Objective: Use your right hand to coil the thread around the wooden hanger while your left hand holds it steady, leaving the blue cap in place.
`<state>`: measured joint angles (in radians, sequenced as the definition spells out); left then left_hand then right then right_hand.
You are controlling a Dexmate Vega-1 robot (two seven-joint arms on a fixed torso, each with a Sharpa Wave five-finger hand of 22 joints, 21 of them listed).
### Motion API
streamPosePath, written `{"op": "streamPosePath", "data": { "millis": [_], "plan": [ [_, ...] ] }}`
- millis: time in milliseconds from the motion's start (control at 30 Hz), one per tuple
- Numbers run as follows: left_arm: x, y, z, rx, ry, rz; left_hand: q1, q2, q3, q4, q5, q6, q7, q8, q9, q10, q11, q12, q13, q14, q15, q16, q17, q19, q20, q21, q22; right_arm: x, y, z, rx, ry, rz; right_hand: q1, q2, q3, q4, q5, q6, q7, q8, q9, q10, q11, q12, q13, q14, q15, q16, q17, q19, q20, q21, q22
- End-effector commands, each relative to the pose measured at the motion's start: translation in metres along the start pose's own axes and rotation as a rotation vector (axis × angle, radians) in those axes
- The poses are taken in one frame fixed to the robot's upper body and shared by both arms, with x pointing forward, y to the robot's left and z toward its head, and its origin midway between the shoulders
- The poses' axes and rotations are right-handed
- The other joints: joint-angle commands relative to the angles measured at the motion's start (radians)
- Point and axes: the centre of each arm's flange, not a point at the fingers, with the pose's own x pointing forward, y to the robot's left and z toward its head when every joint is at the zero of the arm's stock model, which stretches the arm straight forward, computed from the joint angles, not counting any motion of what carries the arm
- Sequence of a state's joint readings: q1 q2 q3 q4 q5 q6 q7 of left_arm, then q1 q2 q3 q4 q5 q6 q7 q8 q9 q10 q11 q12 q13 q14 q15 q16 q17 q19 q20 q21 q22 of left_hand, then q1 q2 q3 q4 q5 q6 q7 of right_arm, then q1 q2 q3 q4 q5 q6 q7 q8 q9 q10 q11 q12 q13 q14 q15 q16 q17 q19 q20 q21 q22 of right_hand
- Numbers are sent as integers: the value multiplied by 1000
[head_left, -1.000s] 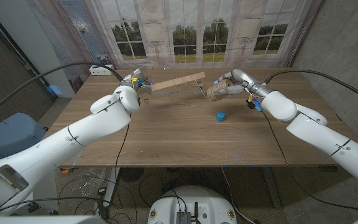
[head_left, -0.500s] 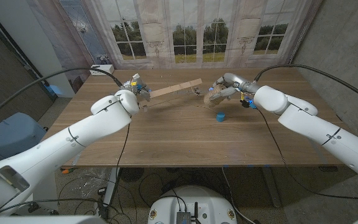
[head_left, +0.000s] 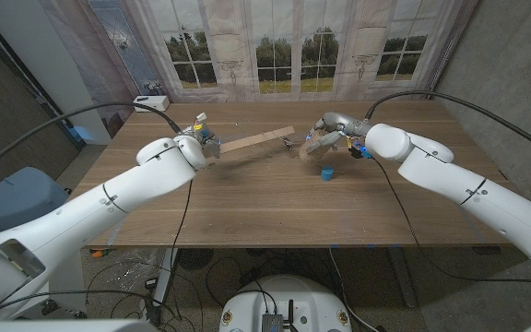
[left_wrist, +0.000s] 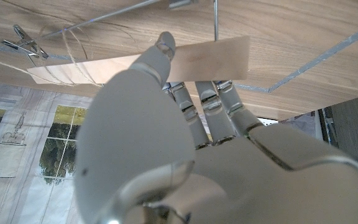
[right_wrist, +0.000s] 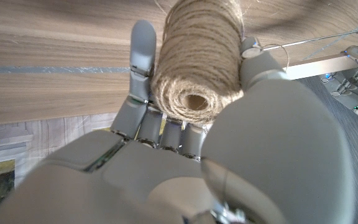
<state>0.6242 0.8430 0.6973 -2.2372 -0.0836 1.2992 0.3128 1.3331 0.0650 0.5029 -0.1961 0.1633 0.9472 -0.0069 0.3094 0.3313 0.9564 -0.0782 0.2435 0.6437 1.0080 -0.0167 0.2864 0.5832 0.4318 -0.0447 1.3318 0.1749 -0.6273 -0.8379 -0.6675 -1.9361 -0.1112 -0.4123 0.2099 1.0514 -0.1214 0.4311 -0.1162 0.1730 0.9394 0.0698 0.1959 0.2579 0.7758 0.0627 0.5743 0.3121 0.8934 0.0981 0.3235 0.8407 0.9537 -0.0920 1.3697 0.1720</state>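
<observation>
Wooden hanger (head_left: 257,140) held by left robot hand (left_wrist: 166,143); right robot hand (right_wrist: 185,143) grips twine spool (right_wrist: 199,68); blue cap (head_left: 326,171) nearby

White box (head_left: 149,101) at the table's (head_left: 247,203) far left corner.

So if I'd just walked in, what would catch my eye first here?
Probably the two white arms meeting over the far side of the wooden table. The left hand grips one end of a pale wooden hanger, and the right hand holds a fat spool of twine in its fingers near the other end. A small blue cap sits on the table just before the right hand.
</observation>
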Motion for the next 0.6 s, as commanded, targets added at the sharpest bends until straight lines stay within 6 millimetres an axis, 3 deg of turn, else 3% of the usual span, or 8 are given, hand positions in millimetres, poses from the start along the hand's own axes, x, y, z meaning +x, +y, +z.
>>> {"op": "streamPosePath", "data": {
  "millis": [33,267,400,533,600],
  "plan": [
    [3,-2,-4,47,73,-23,27,45,28,35,14,55,33,-9,2,-5,0,-5,-5,184,-216,-14,-12,7,-77,6,2,15,6,3,-36,76,82,248,267,-4,12,-3,-18,1,-4,-1,34,31,5,78,312,-314,-26,-22,-253,-95,-6,-1],
    [5,-3,-4,58,85,-60,-13,40,6,52,11,24,37,-33,-1,-19,4,-15,-19,181,-215,-29,-31,6,-63,9,2,26,9,4,-47,99,148,213,253,-1,16,-1,-57,-7,-8,-7,-9,33,-26,55,265,-313,-94,-97,-283,-93,-41,-7],
    [6,-3,-4,68,106,-67,-42,29,-9,59,9,17,37,-43,-4,-34,6,-22,-26,159,-213,-48,-47,4,-54,5,-1,31,11,6,-56,101,177,171,237,-12,29,0,-88,-16,-10,-12,-41,33,-52,39,232,-305,-123,-141,-303,-91,-68,-7],
    [6,-3,-5,90,131,-79,-90,23,-28,67,11,-30,25,-77,-8,-85,-2,-39,-43,69,-199,-88,-71,-8,-35,-22,-7,37,14,8,-80,126,209,112,211,-33,47,2,-131,-31,-10,-21,-87,24,-95,21,172,-299,-137,-186,-318,-77,-99,-8],
    [7,-3,-4,95,138,-82,-124,24,-33,75,11,-76,13,-101,-11,-120,1,-49,-56,-6,-175,-103,-91,-22,-17,-53,-10,38,14,9,-92,139,212,61,191,-56,65,6,-154,-50,-8,-28,-104,-4,-121,10,105,-276,-138,-207,-323,-51,-124,-9]
  ]
}}
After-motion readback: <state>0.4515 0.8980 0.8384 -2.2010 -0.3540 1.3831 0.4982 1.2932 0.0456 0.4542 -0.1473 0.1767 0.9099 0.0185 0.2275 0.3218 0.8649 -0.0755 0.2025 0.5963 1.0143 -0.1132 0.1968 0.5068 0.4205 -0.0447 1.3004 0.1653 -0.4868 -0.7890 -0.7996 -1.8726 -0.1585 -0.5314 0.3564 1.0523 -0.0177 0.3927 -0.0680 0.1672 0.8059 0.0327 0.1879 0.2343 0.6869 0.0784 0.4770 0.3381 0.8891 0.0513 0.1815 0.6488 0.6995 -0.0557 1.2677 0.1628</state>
